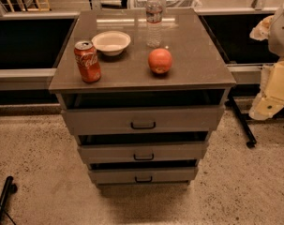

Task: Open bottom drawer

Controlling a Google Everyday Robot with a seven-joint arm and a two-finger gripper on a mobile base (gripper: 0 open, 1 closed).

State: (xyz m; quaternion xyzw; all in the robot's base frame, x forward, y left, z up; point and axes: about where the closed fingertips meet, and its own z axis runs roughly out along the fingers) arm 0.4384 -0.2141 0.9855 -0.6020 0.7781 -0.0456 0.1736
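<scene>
The bottom drawer [142,175] is the lowest of three grey drawer fronts on the cabinet, with a small black bar handle [143,179] at its middle. Its front sits about flush under the middle drawer [142,152], with a dark gap above it. The top drawer [142,119] is the widest. My arm and gripper [267,106] are cream-white and hang at the right edge of the view, well right of the cabinet and higher than the top drawer. They are apart from every drawer and hold nothing that I can see.
On the cabinet top [198,64] stand a red cola can [87,61], a white bowl [111,42], a water bottle [153,18] and an orange-red fruit [160,61]. A black stand leg [242,125] runs along the floor at the right. Another black leg [3,198] lies at the bottom left.
</scene>
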